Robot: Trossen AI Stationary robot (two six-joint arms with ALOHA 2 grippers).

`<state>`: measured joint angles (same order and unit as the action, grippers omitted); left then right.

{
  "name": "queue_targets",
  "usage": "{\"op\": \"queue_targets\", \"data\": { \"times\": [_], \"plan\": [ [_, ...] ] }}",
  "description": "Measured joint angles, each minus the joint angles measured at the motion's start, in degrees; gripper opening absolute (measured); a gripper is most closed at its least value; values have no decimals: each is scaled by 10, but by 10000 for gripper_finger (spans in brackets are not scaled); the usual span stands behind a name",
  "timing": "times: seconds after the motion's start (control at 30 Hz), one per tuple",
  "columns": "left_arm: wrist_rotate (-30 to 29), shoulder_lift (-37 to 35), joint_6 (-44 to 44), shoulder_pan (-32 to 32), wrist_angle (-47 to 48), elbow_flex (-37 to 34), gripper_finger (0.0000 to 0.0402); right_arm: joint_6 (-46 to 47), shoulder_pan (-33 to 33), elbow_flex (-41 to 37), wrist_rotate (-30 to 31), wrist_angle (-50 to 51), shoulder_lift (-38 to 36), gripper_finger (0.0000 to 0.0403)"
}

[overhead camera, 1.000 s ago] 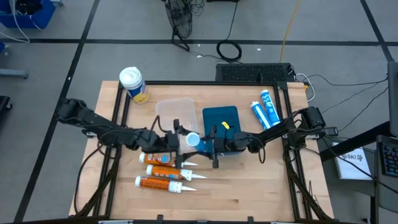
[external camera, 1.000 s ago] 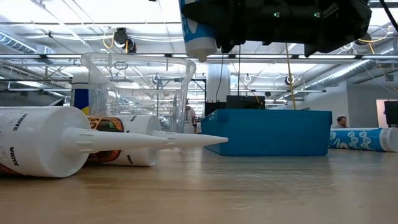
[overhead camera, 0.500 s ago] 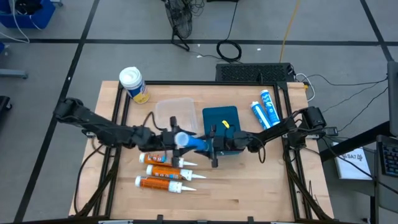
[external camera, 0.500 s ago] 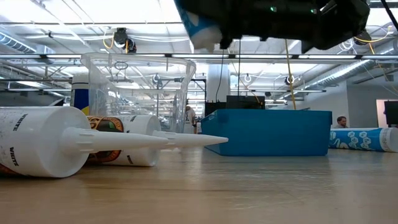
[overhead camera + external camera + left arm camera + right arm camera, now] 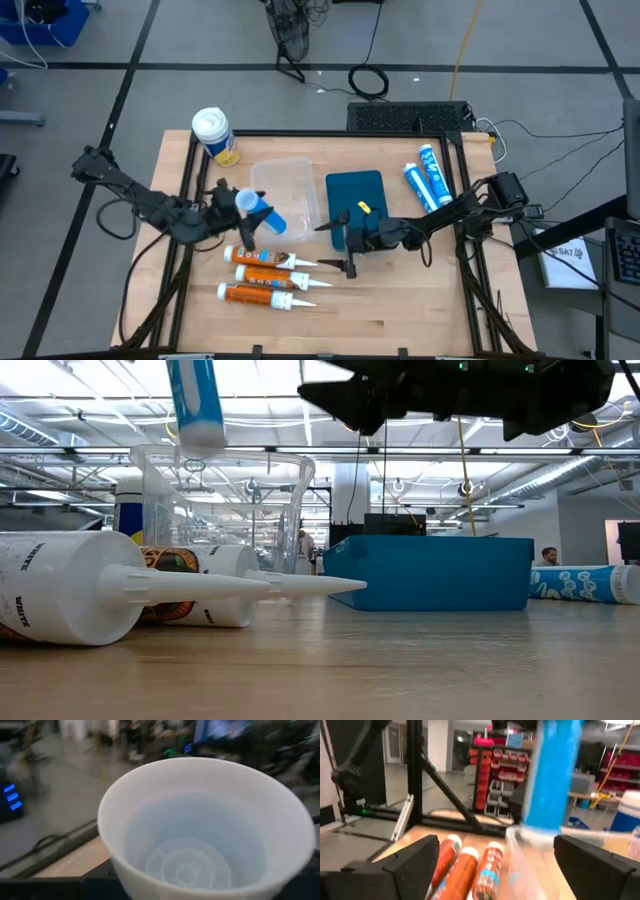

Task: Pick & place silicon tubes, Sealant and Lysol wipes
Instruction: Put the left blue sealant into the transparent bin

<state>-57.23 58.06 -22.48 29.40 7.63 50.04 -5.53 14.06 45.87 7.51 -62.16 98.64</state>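
My left gripper [image 5: 238, 207] is shut on a blue silicon tube [image 5: 268, 216] and holds it in the air over the left part of the clear bin [image 5: 285, 183]. The tube's white hollow end [image 5: 200, 845] fills the left wrist view. My right gripper [image 5: 342, 243] stands open in front of the blue bin [image 5: 355, 195], its fingers wide apart, with the tube [image 5: 551, 775] well ahead of them. Three orange sealant cartridges [image 5: 265, 277] lie on their sides on the table. The Lysol wipes [image 5: 215, 135] stand upright at the far left corner. Two more blue tubes [image 5: 428, 177] lie at the far right. My left gripper holds the tube near its white hollow end [image 5: 246, 201], coming about level from the table's left, the tube running on ahead of the fingers. The tube itself hides the fingers in the wrist view. It is lifted clear of the table, its blue body [image 5: 193, 395] high in the low view.
The clear bin and the blue bin stand side by side at mid-table. The cartridges' white nozzles [image 5: 230, 585] point toward the table's right. Bare wood lies along the near edge and at the near right. A dark frame runs along the table's edges.
My left gripper shut on the tube's white end while my right gripper still held it. My right gripper then opened and let go. My left gripper drew back toward the table's left with the tube, rising a little and rolling, and the tube swung round with it.
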Motion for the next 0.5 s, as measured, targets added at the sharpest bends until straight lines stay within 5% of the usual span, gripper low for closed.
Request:
{"op": "queue_targets", "data": {
  "times": [0.27, 0.5],
  "plan": [
    [31, 22, -151, -47, 117, -1, 206, -18, -1, 0, 0, -10, -14, 360],
    [117, 47, -220, -92, 150, 0, 206, -28, -1, 0, 2, -10, -14, 361]
  ]
}}
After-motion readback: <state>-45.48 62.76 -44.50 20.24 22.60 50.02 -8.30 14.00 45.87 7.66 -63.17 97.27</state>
